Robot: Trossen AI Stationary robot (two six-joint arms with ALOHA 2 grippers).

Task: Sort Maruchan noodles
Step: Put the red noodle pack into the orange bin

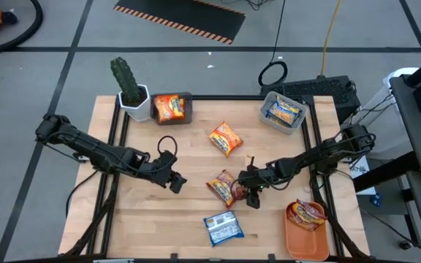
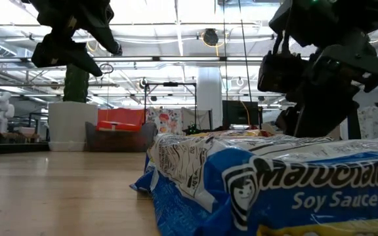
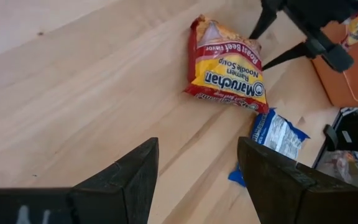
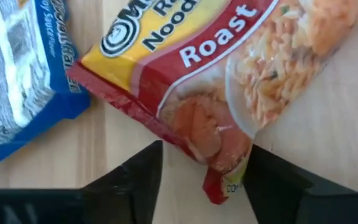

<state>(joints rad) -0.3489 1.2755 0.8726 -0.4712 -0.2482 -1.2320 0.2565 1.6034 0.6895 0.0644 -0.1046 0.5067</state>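
A dark red-brown Maruchan packet (image 1: 224, 187) lies flat at the table's middle; it also shows in the right wrist view (image 4: 216, 81) and the left wrist view (image 3: 225, 65). A blue-white packet (image 1: 222, 228) lies near the front edge and fills the low view (image 2: 274, 190). An orange-yellow packet (image 1: 225, 139) lies farther back. My right gripper (image 1: 248, 191) is open above the red-brown packet's right end, and its fingers stand on either side of one corner (image 4: 222, 180). My left gripper (image 1: 175, 181) is open and empty, left of that packet (image 3: 197, 146).
A grey bin (image 1: 187, 98) at the back left holds an orange-yellow packet (image 1: 169, 108), beside a cactus in a white pot (image 1: 131, 91). A clear bin (image 1: 267, 120) at the back right holds a blue-white packet (image 1: 283, 111). An orange tray (image 1: 298, 241) at the front right holds a red-brown packet (image 1: 307, 213).
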